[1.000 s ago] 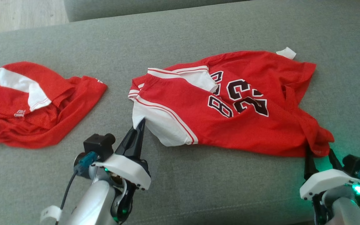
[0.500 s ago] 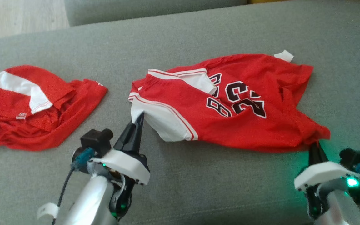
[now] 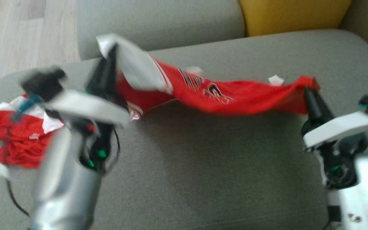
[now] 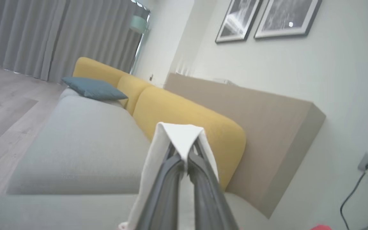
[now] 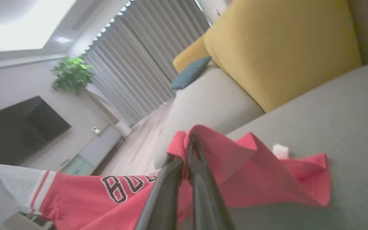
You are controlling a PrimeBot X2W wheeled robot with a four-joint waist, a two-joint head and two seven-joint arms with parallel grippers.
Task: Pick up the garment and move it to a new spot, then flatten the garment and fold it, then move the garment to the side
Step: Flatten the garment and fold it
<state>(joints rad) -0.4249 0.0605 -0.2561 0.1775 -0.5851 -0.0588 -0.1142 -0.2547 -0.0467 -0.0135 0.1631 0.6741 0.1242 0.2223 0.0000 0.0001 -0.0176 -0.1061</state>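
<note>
Both arms hold the red jersey (image 3: 235, 99) up off the grey sofa seat (image 3: 203, 172). It is stretched between them like washing on a line and sags a little in the middle. The left gripper (image 3: 111, 52) is the higher of the two. Its dark fingers (image 4: 168, 185) are pressed together on the jersey's white side panel, and the cloth drapes over their tips like a small tent. The right gripper (image 3: 308, 92) sits lower and well out to the right, its fingers (image 5: 164, 191) pinched tight on a red corner of the cloth.

Black lettering runs along the hanging chest (a smear in the head view, but the right wrist view shows a clear "BU"). A small white tag (image 3: 276, 80) pokes up near the right end. I cannot tell whether the jersey's far edge brushes the seat.

A second red-and-white garment (image 3: 18, 140) lies crumpled on the seat at the left, partly behind the left arm. A yellow back cushion (image 3: 292, 14) stands behind the seat, and a blue cushion (image 4: 93, 89) rests farther along the sofa.
</note>
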